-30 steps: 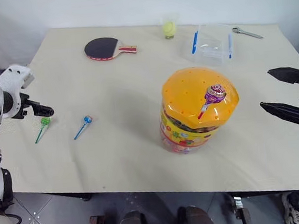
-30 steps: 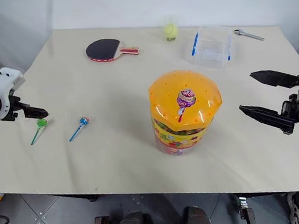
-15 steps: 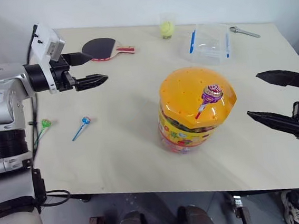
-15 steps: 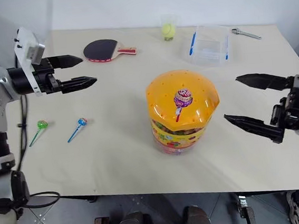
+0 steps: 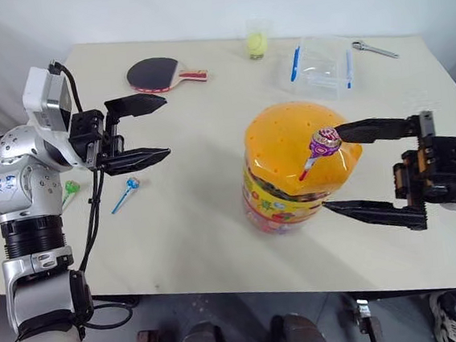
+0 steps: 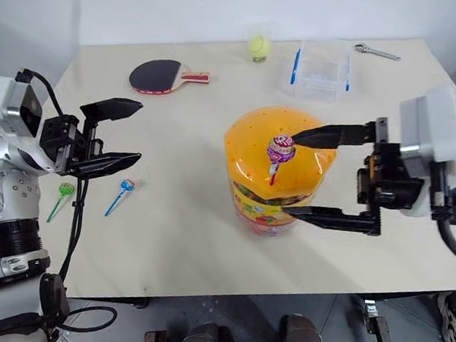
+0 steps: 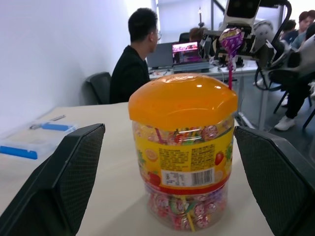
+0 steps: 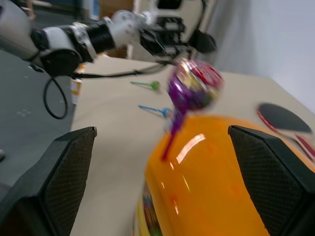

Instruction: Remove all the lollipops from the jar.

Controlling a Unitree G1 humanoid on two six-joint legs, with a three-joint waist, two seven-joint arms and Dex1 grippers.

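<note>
The right gripper (image 6: 313,172) stands wide and empty at the jar (image 6: 275,174), one finger by the purple-wrapped lollipop (image 6: 279,149) whose pink stick is stuck in the orange domed lid, the other low along the tub's near side. This looks like the reach for the last lollipop: the next move probably calls for bracketing that head or stick, then closing and lifting. Farther left the left gripper (image 5: 145,130) hangs wide and empty above the table (image 5: 207,124), over the blue-stick lollipop (image 5: 131,184) and green-stick lollipop (image 5: 70,188) lying there.
</note>
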